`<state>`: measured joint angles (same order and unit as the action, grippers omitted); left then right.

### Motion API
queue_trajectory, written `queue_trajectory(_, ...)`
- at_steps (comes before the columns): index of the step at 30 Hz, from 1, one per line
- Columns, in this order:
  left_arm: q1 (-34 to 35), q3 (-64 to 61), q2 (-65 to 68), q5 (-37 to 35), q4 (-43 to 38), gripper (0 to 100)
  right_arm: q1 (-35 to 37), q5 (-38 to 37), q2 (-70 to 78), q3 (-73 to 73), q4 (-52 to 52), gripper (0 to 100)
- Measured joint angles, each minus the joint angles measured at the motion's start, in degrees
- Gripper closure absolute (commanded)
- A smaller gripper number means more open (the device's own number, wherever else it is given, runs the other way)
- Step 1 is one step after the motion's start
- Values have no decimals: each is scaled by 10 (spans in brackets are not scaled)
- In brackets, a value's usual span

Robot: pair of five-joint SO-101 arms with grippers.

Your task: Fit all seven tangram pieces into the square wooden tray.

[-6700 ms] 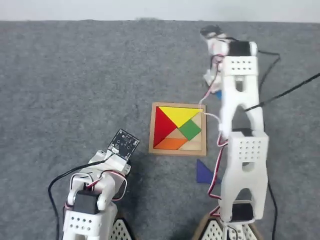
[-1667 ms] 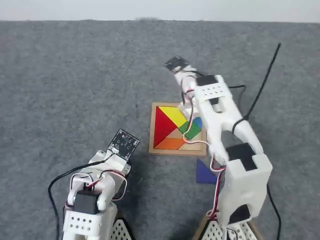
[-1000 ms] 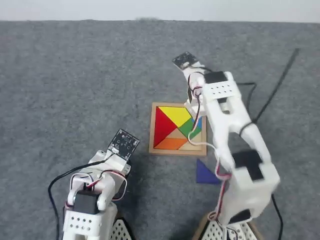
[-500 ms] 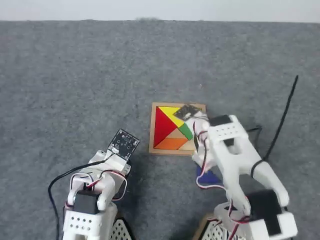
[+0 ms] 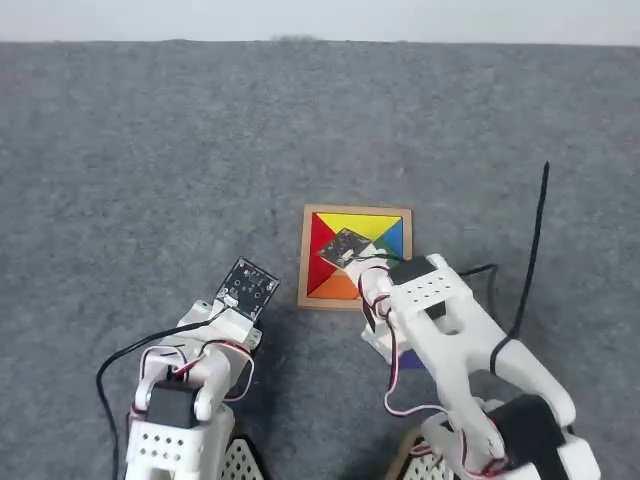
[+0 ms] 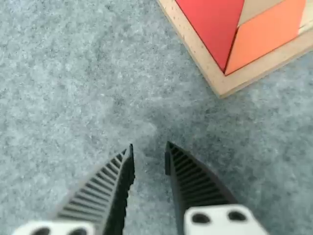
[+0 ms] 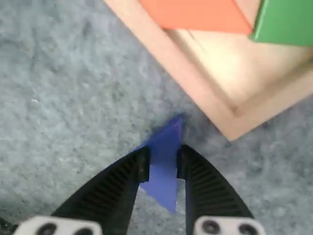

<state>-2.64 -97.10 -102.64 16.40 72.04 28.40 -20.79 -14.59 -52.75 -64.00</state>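
Tangram tray (image 5: 303, 262) gains blue piece (image 5: 394, 238), right hand (image 7: 161, 155) at another beside it

The right wrist view's edge cuts off the tray (image 7: 161, 46), the orange piece (image 7: 195, 12) and the green piece (image 7: 286, 22), and the right gripper (image 7: 161, 151) covers 2 sides of the blue triangle (image 7: 164, 183). In the high view the right arm (image 5: 440, 320) hides that triangle almost wholly, and the tray from its centre to its 5 o'clock corner. The left wrist view's edge cuts the tray and the red piece (image 6: 210, 19).
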Motion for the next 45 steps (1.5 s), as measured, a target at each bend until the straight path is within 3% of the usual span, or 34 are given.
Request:
queue_trajectory(6, 0, 0, 0, 0, 0, 902, 0, 2, 0, 0, 0, 870)
queue_trajectory(14, 0, 0, 0, 0, 0, 902, 1, 2, -1, -5, 1, 749)
queue_trajectory(25, 0, 0, 0, 0, 0, 902, 9, 2, -4, -11, 3, 747)
queue_trajectory(36, 0, 0, 0, 0, 0, 902, 17, 3, -101, -82, 4, 751)
queue_trajectory(43, 0, 0, 0, 0, 0, 902, 72, 3, -108, -109, 4, 920)
queue_trajectory(45, 0, 0, 0, 0, 0, 902, 73, 2, -107, -109, 4, 930)
